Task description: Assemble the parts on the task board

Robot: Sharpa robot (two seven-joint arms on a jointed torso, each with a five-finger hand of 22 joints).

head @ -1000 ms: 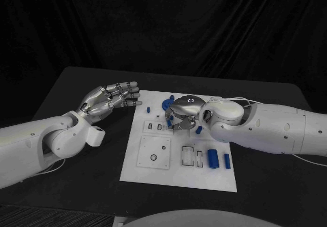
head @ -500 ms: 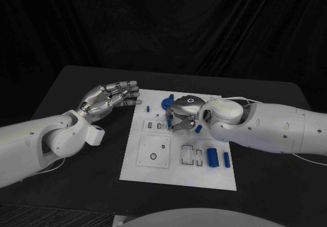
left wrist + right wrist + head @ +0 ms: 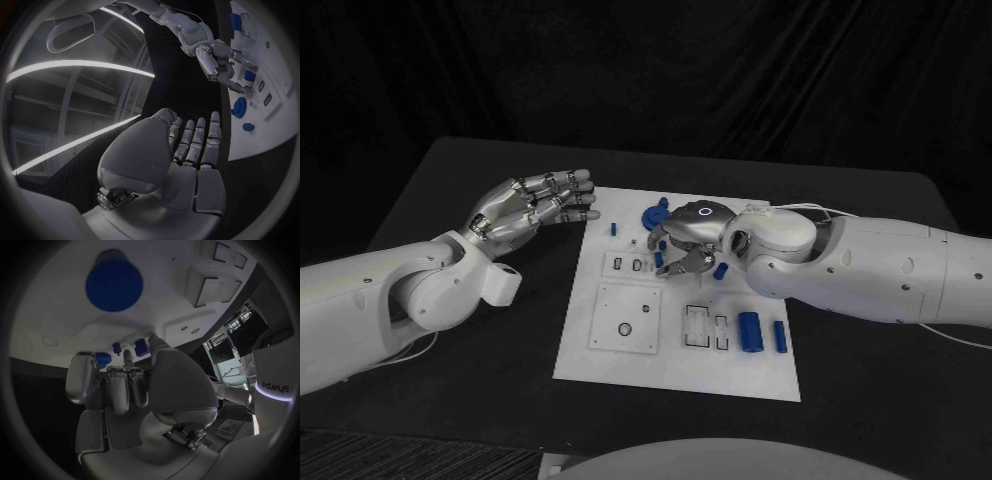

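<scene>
Head view, white task board (image 3: 678,345), small blue parts (image 3: 750,333) on it

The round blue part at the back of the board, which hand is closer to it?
Right. The right hand hovers right beside the round blue part; the left hand is off the board, over the table.

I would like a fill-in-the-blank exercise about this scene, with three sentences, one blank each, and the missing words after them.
1. The task board is a flat plate of ____ colour.
2. The left hand hovers beside the board, over the ____ table.
3. The right hand is over the board, and its fingers point ____ toward the board.

Missing words: white; black; down
</scene>
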